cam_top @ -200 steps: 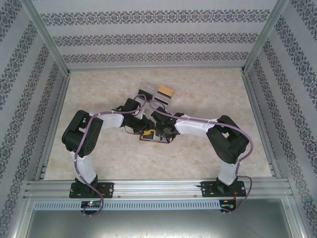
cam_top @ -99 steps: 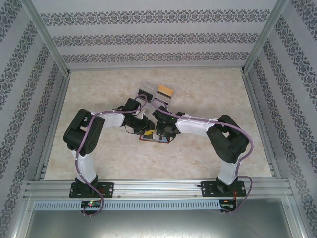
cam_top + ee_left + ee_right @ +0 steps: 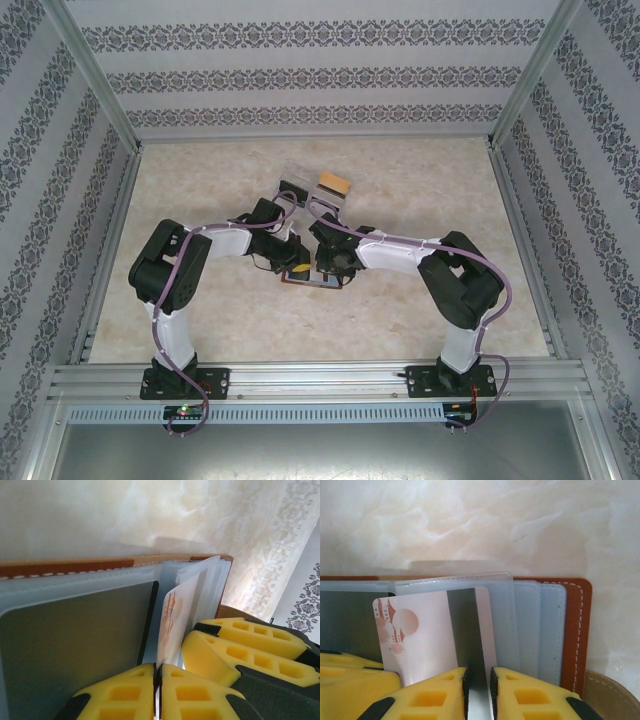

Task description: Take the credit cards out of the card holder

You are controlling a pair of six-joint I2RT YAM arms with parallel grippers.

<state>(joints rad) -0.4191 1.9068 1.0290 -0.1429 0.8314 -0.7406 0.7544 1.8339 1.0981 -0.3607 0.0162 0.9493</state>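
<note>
Two arms meet over the card holder [image 3: 318, 284], which lies open at the middle of the marbled surface [image 3: 200, 190], seen from above. The overhead camera alone takes in the clear tray [image 3: 298, 190] farther back and a yellow-orange card [image 3: 333, 185] at its right end. Whether that card sits in the tray or just beside it cannot be told. From above, the wrists hide the grip.

The left wrist camera shows the left hand [image 3: 159, 692] closed tight, its yellow fingers [image 3: 115, 697] pinching the near edge of a white credit card [image 3: 175, 615]. The card sticks out from the blue-grey pockets near the holder's fold. The holder's brown rim with white stitching runs along the far side, and a yellow finger of the other arm sits just to the right.

The right wrist camera faces the card's printed side, which bears a pale orange drawing of towers and a round disc. Any lettering on it is too faint to read. The right hand [image 3: 478, 685] is partly open, its jaws on either side of a translucent pocket leaf of the card holder just right of the card. This view also shows more pocket leaves stepped out to the right, ending at the stitched brown cover flat on the surface.
</note>
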